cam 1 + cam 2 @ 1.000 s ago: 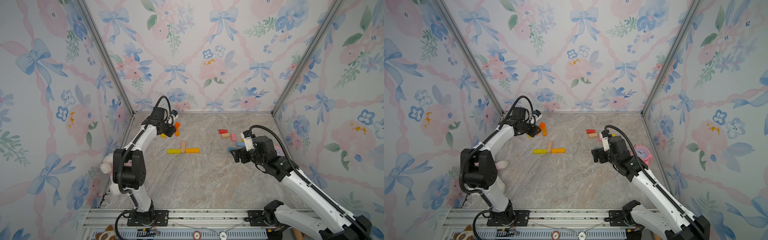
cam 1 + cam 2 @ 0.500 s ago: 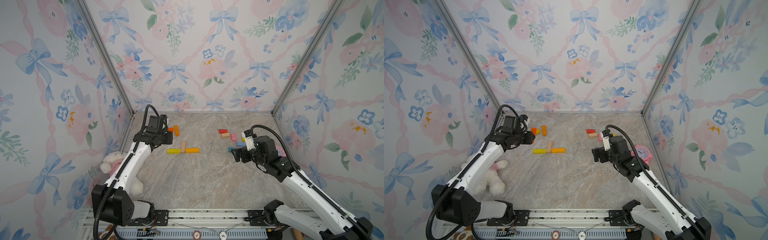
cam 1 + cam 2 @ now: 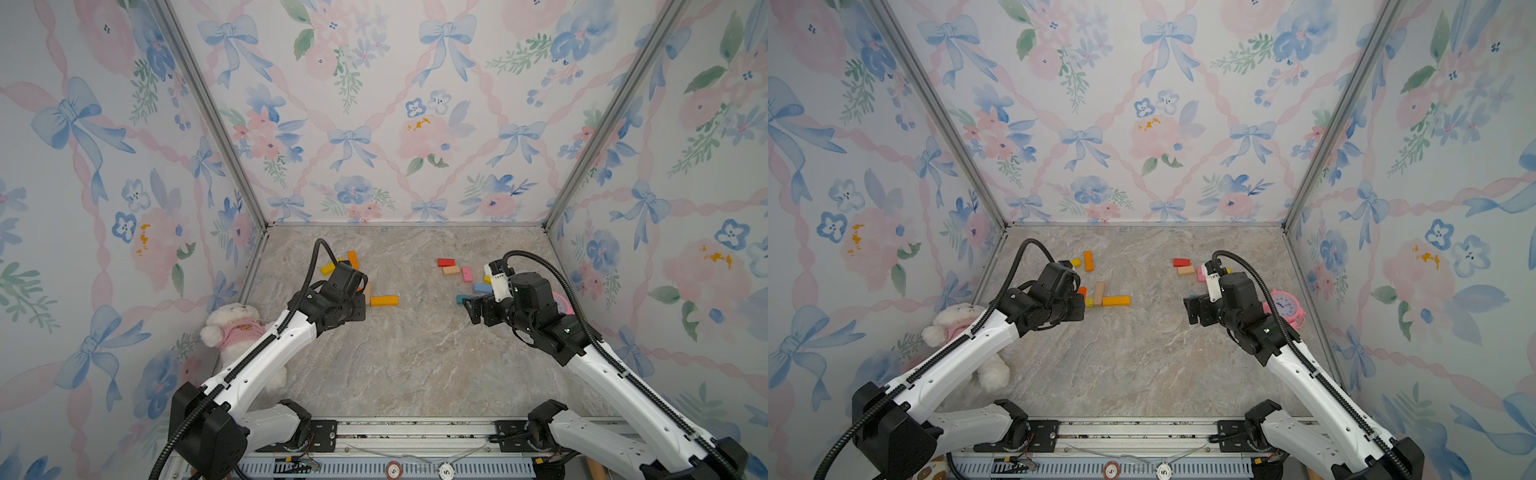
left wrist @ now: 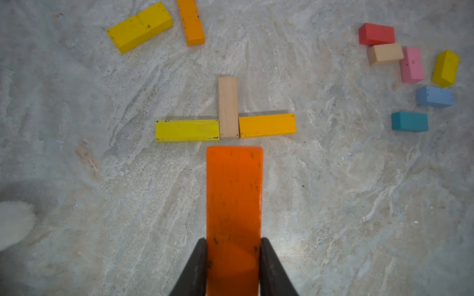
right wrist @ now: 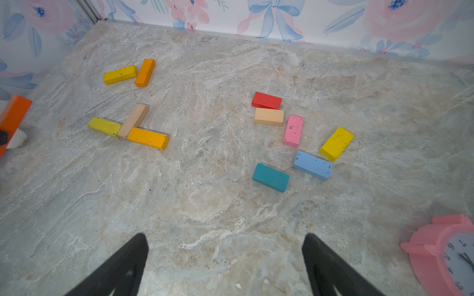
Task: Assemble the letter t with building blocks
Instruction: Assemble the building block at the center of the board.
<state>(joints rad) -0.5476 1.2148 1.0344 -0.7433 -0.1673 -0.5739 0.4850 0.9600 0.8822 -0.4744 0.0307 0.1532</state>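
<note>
Soft, even, fairly bright light fills every view, without glare. Beyond the left end effector point(image 4: 234, 242), the laid blocks point(image 4: 228, 107) cast thin grey shadows on the tabletop point(image 4: 333, 192). The orange block point(image 4: 234, 194) it grips looks slightly soft. Both top views show straight lines at their edges. The fingers point(image 5: 123, 264) of the right end effector point(image 5: 225, 235) are blurred.
</note>
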